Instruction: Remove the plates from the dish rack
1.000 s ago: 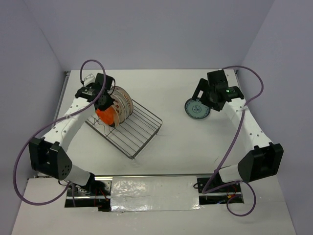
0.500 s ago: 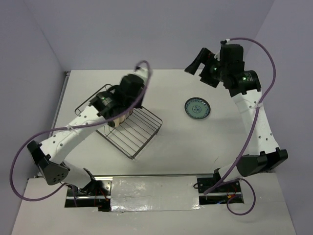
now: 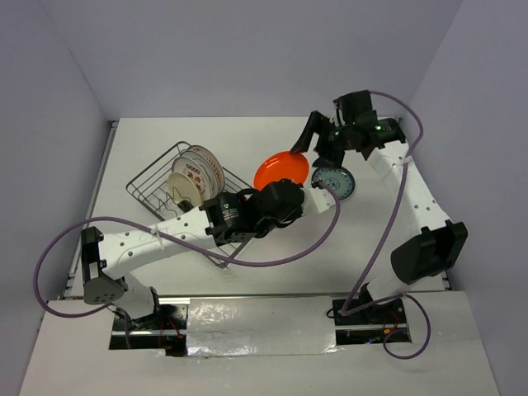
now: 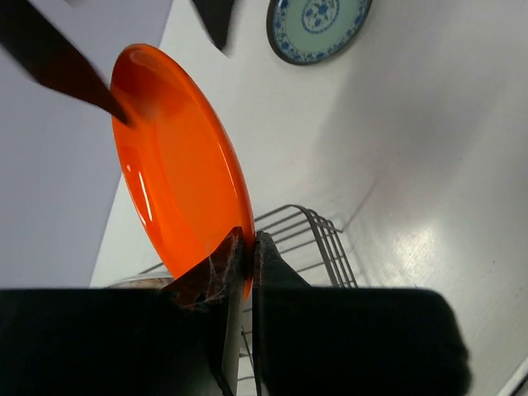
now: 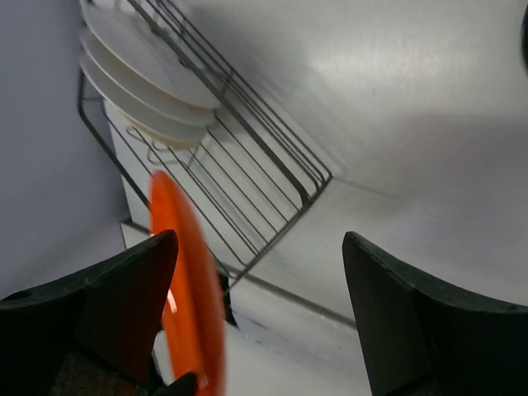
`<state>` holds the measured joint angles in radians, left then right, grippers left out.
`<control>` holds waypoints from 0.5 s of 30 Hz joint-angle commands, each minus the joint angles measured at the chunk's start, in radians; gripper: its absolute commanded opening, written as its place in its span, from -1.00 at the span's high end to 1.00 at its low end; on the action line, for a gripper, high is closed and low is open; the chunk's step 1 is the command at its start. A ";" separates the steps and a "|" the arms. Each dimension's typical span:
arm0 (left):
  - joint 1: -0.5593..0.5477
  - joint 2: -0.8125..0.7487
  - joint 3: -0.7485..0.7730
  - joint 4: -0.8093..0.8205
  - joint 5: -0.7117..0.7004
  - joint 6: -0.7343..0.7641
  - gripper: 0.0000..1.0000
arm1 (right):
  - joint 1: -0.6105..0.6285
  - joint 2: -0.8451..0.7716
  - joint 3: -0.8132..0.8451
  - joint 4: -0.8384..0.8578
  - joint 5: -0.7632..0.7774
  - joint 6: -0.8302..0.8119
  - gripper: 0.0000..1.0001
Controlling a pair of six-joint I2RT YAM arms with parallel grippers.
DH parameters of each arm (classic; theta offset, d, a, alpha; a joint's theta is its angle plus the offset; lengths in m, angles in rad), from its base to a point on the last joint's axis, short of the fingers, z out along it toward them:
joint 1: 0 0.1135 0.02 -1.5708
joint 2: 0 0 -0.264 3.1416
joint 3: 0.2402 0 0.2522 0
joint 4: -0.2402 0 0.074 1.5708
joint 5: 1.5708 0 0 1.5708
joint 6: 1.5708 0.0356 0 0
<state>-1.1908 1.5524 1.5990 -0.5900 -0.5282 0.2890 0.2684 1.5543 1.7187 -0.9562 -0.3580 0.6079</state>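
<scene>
An orange plate (image 3: 280, 169) hangs in the air over the table's middle, with my left gripper (image 3: 285, 185) shut on its lower rim (image 4: 245, 247). My right gripper (image 3: 314, 147) stands open at the plate's right edge. In the right wrist view the orange plate (image 5: 188, 285) is edge-on between the spread fingers (image 5: 115, 309), close to the left one. A teal-blue patterned plate (image 3: 332, 181) lies flat on the table just right of it. The dish rack (image 3: 239, 191) at centre left holds at least four upright plates, the front one smaller and plain cream.
My left arm (image 3: 165, 235) stretches across the rack's near side. The walls stand close at the back and on both sides. The rack's front corner (image 5: 318, 177) and the stacked white plates (image 5: 140, 82) show in the right wrist view.
My left arm has lifted the orange plate out of the rack and carried it right to the table's middle. My right arm rose off the teal plate, then came in around the orange plate's edge.
</scene>
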 commanded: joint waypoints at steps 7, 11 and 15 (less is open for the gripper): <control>-0.006 0.008 -0.027 0.179 -0.072 0.165 1.00 | 0.069 -0.190 -0.324 0.180 -0.197 0.058 0.43; -0.001 0.009 -0.050 0.202 -0.073 0.139 0.24 | 0.048 -0.207 -0.298 0.185 -0.145 0.090 1.00; 0.025 -0.006 -0.050 0.176 -0.076 -0.006 -0.99 | -0.096 -0.186 -0.286 0.207 0.017 0.060 1.00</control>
<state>-1.1904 1.5661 1.5429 -0.4641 -0.5735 0.3653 0.2756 1.3655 1.4071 -0.7719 -0.4522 0.6758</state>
